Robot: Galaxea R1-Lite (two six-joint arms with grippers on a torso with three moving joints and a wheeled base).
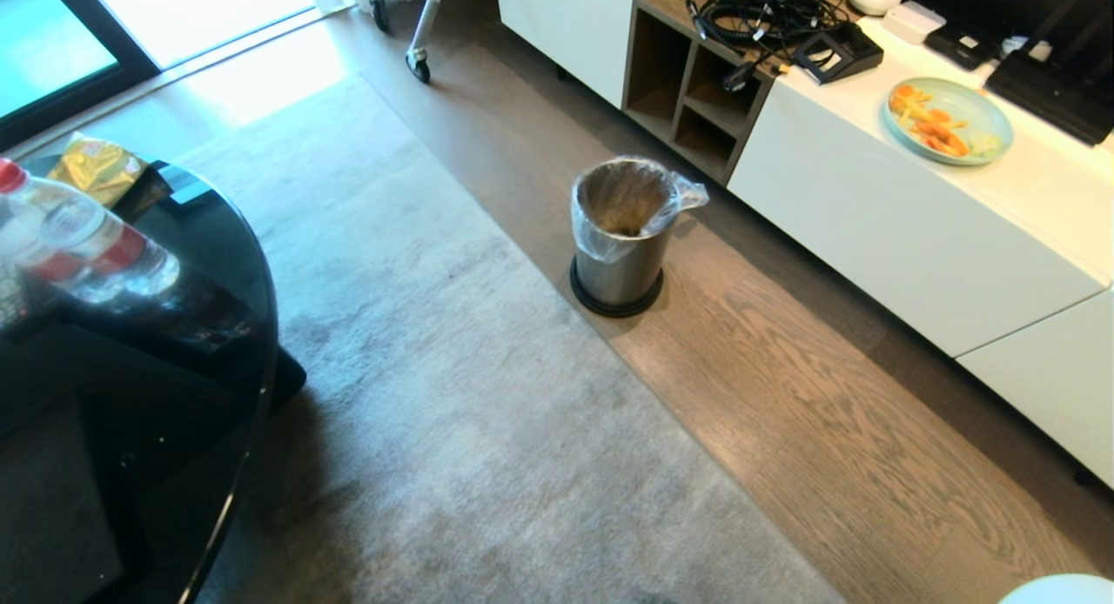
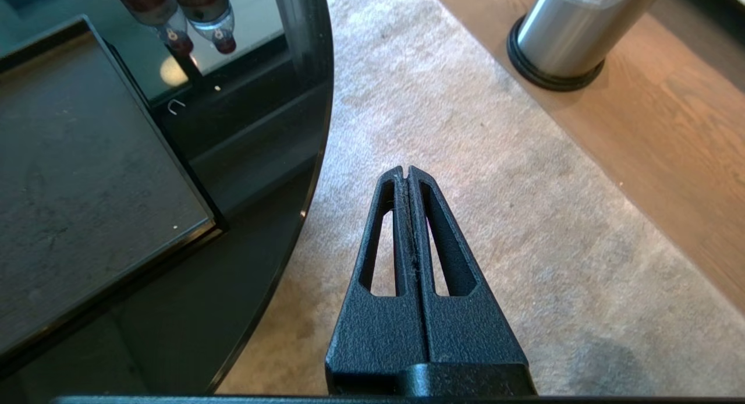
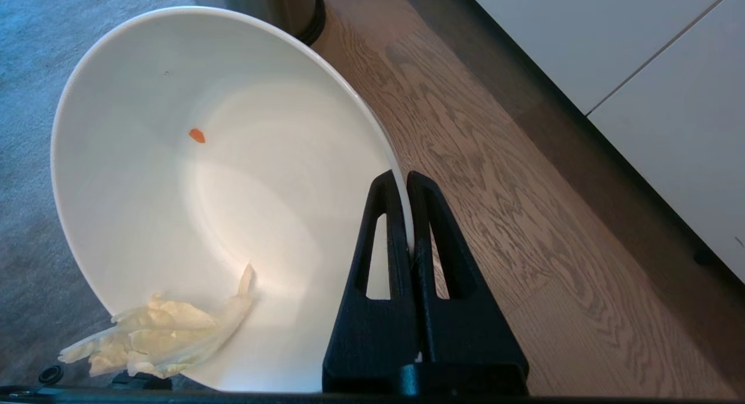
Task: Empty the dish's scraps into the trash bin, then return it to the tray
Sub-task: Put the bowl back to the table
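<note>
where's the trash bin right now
In the head view the trash bin stands on the wood floor at centre, between the grey rug's edge and the white cabinet, near its open shelves.

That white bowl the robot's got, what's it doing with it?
The right pincer is shut on the rim of the white bowl, which is tilted, with pale leafy scraps at its lower edge. The steel trash bin stands ahead on the wood floor. The left pincer is shut and empty, beside the black tray.
</note>
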